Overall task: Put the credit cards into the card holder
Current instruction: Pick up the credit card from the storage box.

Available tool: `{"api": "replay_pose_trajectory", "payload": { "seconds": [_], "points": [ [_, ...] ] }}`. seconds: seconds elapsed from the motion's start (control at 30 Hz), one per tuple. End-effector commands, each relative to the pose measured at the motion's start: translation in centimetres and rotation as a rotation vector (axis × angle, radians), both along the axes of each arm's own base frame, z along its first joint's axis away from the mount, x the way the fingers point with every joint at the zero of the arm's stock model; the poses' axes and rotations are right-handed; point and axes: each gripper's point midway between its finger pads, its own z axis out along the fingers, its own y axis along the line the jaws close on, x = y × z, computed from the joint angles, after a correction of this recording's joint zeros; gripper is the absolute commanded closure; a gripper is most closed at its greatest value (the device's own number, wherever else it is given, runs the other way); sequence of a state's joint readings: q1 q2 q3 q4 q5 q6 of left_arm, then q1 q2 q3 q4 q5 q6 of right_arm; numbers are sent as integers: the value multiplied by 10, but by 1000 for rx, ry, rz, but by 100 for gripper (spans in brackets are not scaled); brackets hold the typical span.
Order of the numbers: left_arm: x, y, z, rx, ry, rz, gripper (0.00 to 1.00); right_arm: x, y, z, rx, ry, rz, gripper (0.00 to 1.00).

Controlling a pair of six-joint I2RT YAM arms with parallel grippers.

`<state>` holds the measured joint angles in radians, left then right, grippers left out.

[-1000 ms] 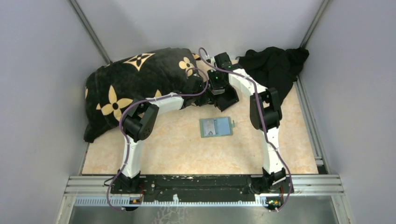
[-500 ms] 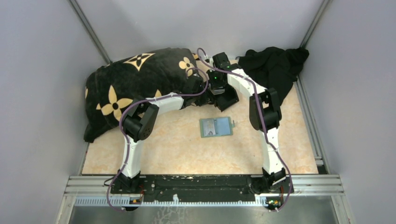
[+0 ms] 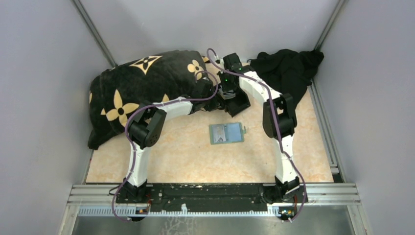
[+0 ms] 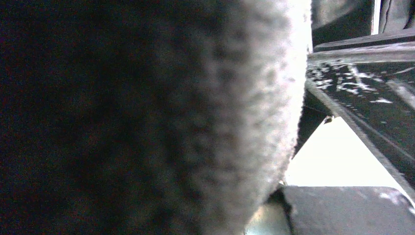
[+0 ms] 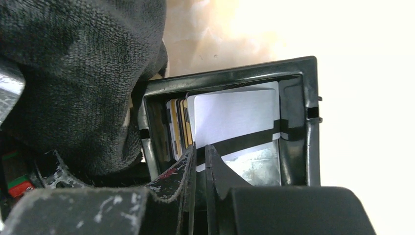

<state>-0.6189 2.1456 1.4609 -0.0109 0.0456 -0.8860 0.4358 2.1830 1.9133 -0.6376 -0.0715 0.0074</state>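
The credit cards (image 5: 235, 117) stand on edge in a black box (image 5: 230, 73), packed face to face with a white one at the front. That upright packing leaves only their top edges free, which is probably why the right gripper (image 5: 200, 149) comes at them edge-on from above. Its jaws are drawn nearly together, with only a sliver of gap, right at the left-hand edge of the white card. I cannot tell whether a card sits in that sliver.

In the overhead view the box sits at the far middle of the desk (image 3: 186, 156), with both wrists crowded over it. The left gripper (image 3: 211, 94) sits at 9 o'clock from the box, against the flowered blanket (image 3: 142, 83). It may be there to steady the box. Fuzzy pile fills its own camera, so I cannot tell how its jaws stand.

The card holder (image 3: 226, 133) lies flat and alone in the middle of the desk, at 6 o'clock from the box and the right gripper and well apart from both. Its face looks up, so the pockets seem reachable from above. No card is yet on its way to it.
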Motion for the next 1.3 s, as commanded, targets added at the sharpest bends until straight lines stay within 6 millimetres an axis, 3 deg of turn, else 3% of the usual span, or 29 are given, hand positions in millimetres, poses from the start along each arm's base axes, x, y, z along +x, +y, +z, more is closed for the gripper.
{"api": "replay_pose_trajectory", "payload": {
  "seconds": [0.0,0.13,0.47,0.83,1.1,1.27],
  "points": [
    [20,17,3,5,-4,62,70,5,2,64,26,-135,-14,100],
    [19,17,2,3,-2,63,70,8,-8,67,-14,-160,-46,100],
    [16,22,1,13,-11,64,70,12,-35,54,-134,-189,-132,100],
    [26,40,10,14,-34,94,69,5,-49,84,-135,-257,-183,100],
    [45,40,12,15,-43,98,69,-9,-55,80,-136,-242,-196,100],
    [40,45,16,25,-39,90,68,-17,-60,96,-122,-272,-211,100]
  ]
}}
